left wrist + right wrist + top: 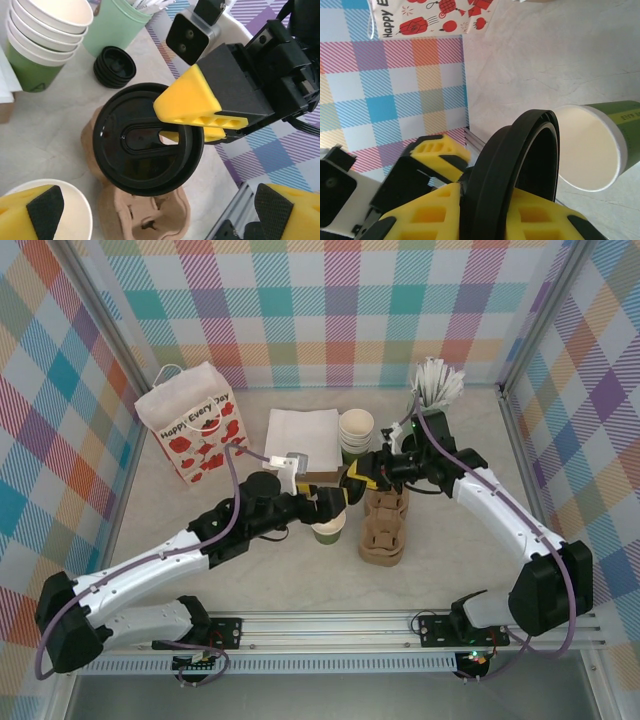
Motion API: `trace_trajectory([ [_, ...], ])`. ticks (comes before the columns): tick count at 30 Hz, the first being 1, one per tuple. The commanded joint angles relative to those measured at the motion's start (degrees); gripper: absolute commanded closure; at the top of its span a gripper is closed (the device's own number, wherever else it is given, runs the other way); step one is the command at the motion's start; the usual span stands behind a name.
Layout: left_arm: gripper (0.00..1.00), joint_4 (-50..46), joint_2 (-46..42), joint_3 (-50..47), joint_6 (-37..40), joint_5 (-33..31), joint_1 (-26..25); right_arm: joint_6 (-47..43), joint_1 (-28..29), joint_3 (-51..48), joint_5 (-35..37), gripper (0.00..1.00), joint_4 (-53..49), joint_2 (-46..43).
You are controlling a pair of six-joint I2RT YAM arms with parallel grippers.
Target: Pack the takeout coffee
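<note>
The takeout coffee cup point(328, 532) stands upright and uncovered on the table, cream inside with a dark green wall point(620, 125). Its rim point(80, 212) lies just under the left finger of my left gripper point(167, 210), which hangs open above it with nothing held. My right gripper point(505, 210) is shut on a black lid point(520, 165), pinching its edge between the yellow fingers point(187, 100). The lid point(150, 145) hovers tipped up on edge by the left side of the cardboard cup carrier point(150, 220), to the right of the cup. In the top view my right gripper point(358, 478) meets my left gripper point(335, 508) at mid-table.
The brown carrier point(385, 525) sits right of the cup. Behind stand a nested stack of cups point(355, 430), a pile of black lids point(115, 65), a pale green tumbler of white sticks point(435, 390), white napkins point(300, 435) and a red-flowered gift bag point(195, 425).
</note>
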Motion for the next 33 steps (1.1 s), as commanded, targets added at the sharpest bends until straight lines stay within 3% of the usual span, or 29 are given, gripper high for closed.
trace_trajectory([
  [1,0.02,4.4,1.1,-0.5,-3.1,2.4,0.4,-0.7,0.4,-0.6,-3.4,0.84,2.1,-2.0],
  [9,0.05,6.0,3.7,-0.3,-4.5,2.4,0.4,-0.5,1.5,-1.2,-4.3,0.84,1.9,-3.4],
  [22,0.19,7.0,4.1,-0.6,-4.9,2.4,0.5,-0.5,3.2,-0.6,-5.1,0.84,1.6,-3.7],
  [33,0.23,6.7,4.4,-0.2,-4.8,3.0,0.5,0.2,4.7,-0.4,-4.8,0.83,2.4,-3.9],
])
